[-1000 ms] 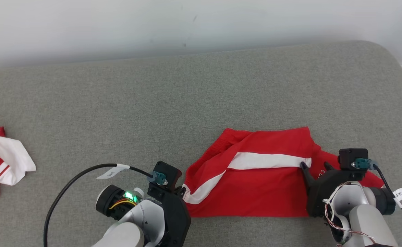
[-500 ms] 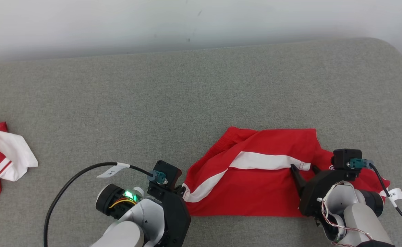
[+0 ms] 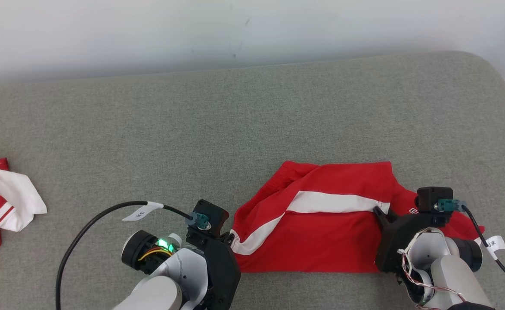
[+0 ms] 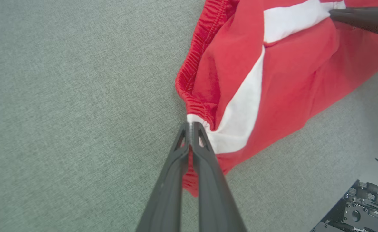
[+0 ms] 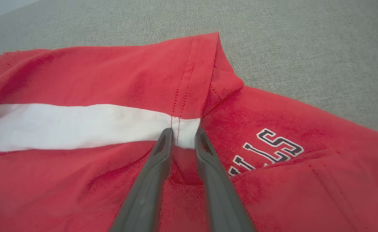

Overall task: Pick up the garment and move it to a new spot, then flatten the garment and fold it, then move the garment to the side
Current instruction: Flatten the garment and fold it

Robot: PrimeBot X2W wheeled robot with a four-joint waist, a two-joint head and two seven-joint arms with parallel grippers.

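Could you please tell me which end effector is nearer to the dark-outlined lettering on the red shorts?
Right: the right end effector sits beside the dark-outlined lettering; the left end effector grips the red shorts' elastic waistband, far from it.

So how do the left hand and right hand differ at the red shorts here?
The left hand is shut, fingers pressed together on the red shorts' waistband; the right hand holds its fingers apart. The left hand is at the waist end, the right hand at the leg hem, astride the white stripe's end. Both meet the same shorts where that stripe ends.
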